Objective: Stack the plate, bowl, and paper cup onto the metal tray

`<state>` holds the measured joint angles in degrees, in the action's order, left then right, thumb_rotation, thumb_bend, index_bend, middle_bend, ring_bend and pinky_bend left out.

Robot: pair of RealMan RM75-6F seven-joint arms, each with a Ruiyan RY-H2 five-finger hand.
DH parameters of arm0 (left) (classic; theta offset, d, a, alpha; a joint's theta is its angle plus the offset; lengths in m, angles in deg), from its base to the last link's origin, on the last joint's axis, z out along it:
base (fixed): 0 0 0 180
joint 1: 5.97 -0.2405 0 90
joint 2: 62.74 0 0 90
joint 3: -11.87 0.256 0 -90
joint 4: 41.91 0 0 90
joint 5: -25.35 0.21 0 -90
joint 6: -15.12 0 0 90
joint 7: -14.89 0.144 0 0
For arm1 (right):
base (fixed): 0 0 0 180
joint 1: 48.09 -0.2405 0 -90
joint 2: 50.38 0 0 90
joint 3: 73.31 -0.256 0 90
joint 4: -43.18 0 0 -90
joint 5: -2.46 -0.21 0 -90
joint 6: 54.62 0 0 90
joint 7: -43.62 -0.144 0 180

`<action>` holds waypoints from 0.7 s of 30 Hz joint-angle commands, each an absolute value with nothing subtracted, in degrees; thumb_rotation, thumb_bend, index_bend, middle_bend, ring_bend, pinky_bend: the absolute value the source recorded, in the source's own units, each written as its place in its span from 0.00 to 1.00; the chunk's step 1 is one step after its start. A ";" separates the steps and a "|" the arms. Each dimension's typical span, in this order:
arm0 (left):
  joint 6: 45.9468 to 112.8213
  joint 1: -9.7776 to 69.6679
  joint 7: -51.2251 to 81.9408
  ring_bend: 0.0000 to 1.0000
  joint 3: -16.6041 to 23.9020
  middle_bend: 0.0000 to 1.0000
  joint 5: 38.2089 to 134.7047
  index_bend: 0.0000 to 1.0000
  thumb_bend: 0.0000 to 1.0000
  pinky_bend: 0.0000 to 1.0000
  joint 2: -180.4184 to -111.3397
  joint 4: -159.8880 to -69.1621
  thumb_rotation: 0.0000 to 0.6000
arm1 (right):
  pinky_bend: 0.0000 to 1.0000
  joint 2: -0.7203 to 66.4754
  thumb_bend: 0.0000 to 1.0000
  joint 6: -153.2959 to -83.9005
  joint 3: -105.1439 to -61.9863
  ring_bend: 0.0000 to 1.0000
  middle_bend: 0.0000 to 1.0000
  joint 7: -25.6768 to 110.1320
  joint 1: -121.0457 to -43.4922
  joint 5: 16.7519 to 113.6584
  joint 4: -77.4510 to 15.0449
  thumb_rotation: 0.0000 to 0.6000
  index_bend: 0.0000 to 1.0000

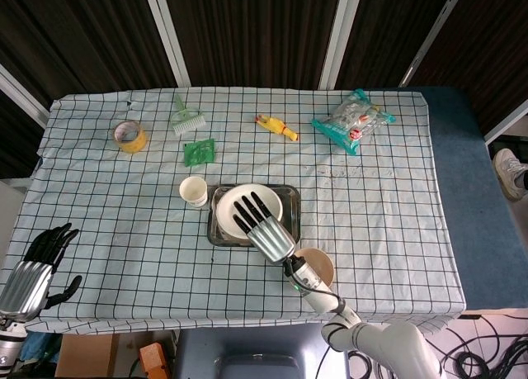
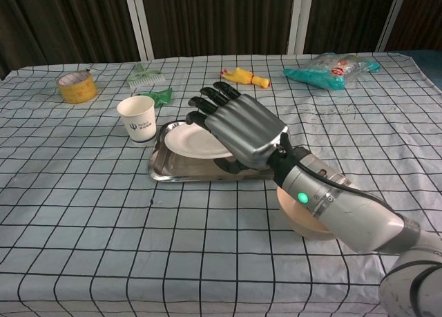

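one plate (image 1: pixel 250 206) lies on the metal tray (image 1: pixel 223 234); my right hand (image 1: pixel 262 227) grips its edge, fingers extended. left hand (image 1: pixel 37 267) loosely open, holding nothing.

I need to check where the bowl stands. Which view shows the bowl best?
The head view: the bowl shows its open top, on the cloth beside the tray, only partly covered by the right arm. In the chest view, the bowl is mostly hidden behind that arm.

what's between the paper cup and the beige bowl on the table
The metal tray with the white plate on it lies between the white paper cup and the beige bowl, with the right hand over it, clearest in the head view.
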<state>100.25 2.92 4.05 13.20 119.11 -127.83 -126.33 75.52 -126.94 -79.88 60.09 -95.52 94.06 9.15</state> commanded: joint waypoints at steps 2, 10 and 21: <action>100.63 2.87 4.08 0.00 13.11 0.00 119.26 0.00 0.36 0.07 -127.97 -126.27 1.00 | 0.00 73.58 0.17 -125.15 -79.98 0.00 0.05 64.61 -95.33 93.35 5.83 1.00 0.14; 100.81 2.99 4.30 0.00 13.04 0.00 119.52 0.00 0.37 0.07 -128.18 -125.65 1.00 | 0.00 69.49 0.04 -122.18 -80.95 0.00 0.01 69.88 -95.34 91.85 -2.13 1.00 0.05; 101.12 3.10 4.75 0.00 12.95 0.00 119.76 0.00 0.37 0.07 -128.55 -125.17 1.00 | 0.00 62.25 0.00 -115.30 -81.91 0.00 0.00 79.61 -94.71 87.27 -15.75 1.00 0.00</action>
